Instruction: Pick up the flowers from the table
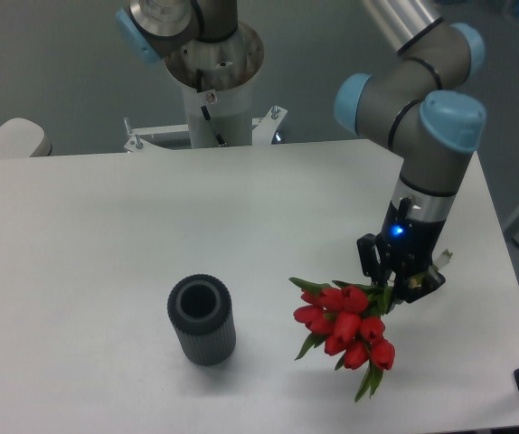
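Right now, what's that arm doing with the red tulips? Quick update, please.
Gripper shut on the flowers at the stems. Bunch looks lifted off the table, blooms hanging toward the camera. Dark ribbed cylinder stands apart to the side, not in the way.

The large flat white rectangular tabletop with rounded corners (106, 235) fills most of the view. Directly on it stands one dark grey ribbed cylinder (202, 321), upright with its hollow open top facing up. The cylinder sits toward the tabletop's near edge, roughly midway between its left and right sides, casting a faint shadow on the white surface around its base.
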{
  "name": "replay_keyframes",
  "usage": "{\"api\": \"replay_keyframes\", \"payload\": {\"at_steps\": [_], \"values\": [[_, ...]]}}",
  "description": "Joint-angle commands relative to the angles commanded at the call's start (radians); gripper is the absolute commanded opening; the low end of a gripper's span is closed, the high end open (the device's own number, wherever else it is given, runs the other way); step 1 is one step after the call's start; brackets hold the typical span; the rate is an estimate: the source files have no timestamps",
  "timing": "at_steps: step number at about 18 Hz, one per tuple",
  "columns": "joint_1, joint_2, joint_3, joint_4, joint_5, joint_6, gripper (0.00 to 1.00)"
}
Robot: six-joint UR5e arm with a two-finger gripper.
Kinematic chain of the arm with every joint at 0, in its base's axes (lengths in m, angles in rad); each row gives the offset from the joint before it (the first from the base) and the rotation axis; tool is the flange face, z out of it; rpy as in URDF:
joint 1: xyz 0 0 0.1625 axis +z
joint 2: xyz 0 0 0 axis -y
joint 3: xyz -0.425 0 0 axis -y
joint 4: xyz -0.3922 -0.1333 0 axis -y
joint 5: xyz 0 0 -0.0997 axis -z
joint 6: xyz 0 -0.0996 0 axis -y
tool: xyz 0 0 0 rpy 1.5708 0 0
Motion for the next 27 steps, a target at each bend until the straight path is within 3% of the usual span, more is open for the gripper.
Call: {"api": "replay_keyframes", "payload": {"at_steps": [6,15,24,27], "values": [[0.032,-0.021,0.04,0.012,-0.171,-0.137,0.19],[0.038,-0.032,0.071,0.014,-0.241,-0.26,0.19],[0.038,-0.04,0.077,0.014,-0.246,-0.258,0.19],[0.058,-0.041,0.074,0.015,-0.295,-0.258,0.19]]}}
